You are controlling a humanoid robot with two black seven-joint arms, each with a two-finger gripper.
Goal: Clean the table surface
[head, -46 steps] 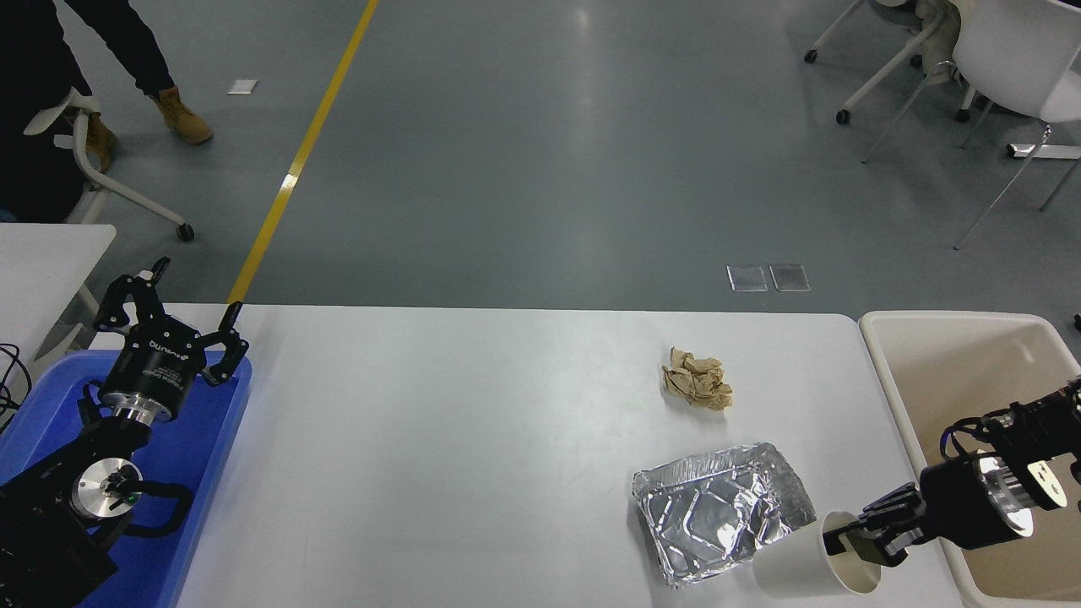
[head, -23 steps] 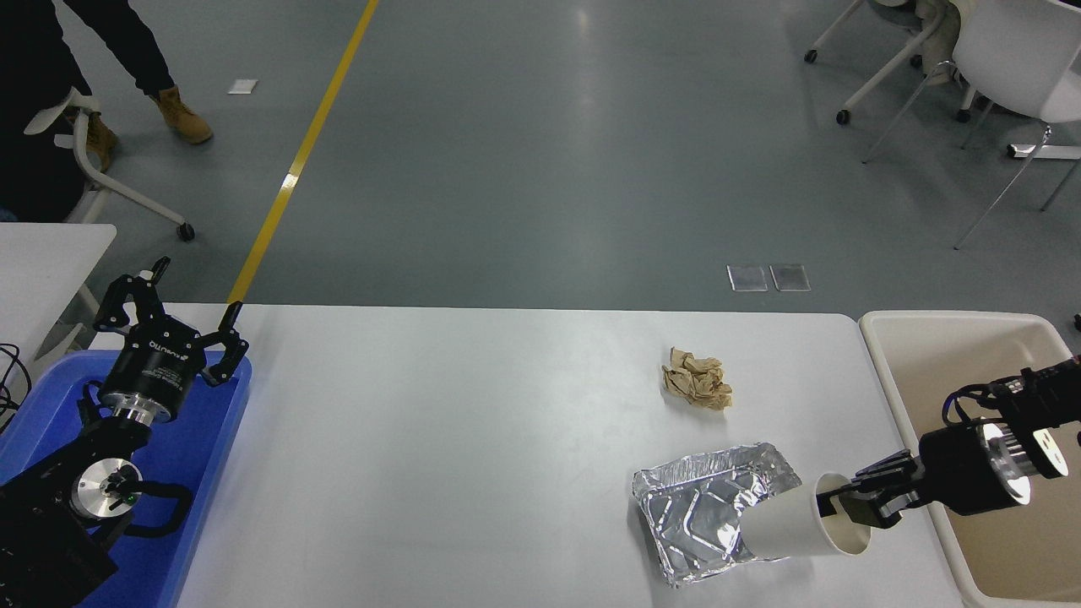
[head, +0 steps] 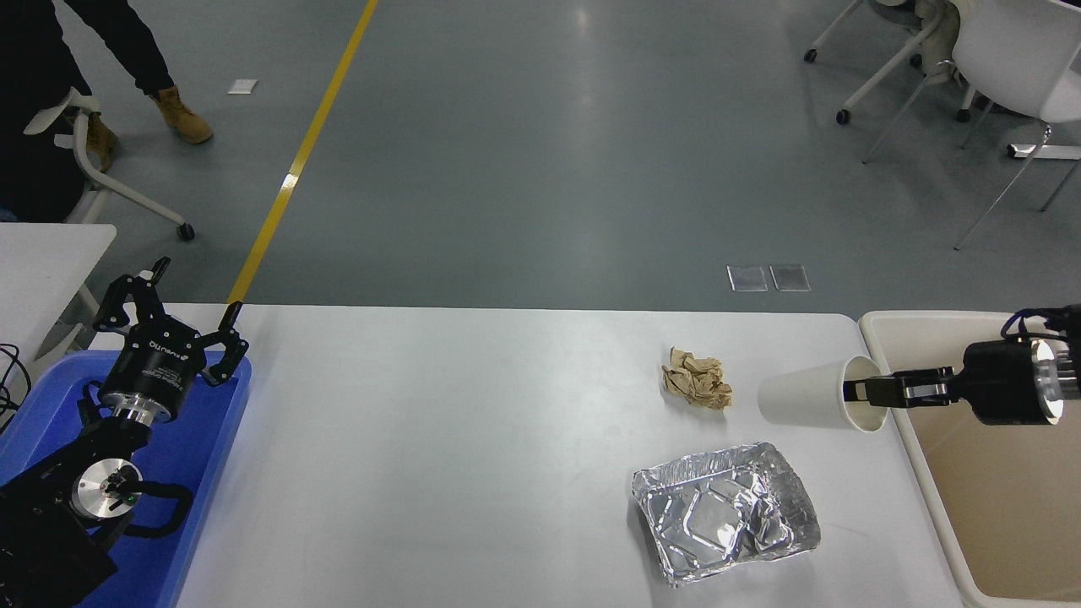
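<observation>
Matte white rectangular tabletop (head: 439,439); tan crumpled paper wad (head: 698,377); shiny silver foil tray (head: 725,510); white paper cup (head: 811,394); blue plastic bin (head: 190,456); beige tub (head: 996,473).

Grey floor (head: 549,152), smooth, soft glare from overhead light near top centre. Yellow line (head: 306,143) runs diagonally from top edge toward left. Two small floor plates (head: 768,278) side by side at right of centre. White paper scrap (head: 242,86) on floor, upper left. White wheeled chairs (head: 971,67) upper right. Small white table (head: 42,262) at left edge. Person's legs, tan boot (head: 181,118) upper left, beside white chair frame (head: 110,181) on casters.
</observation>
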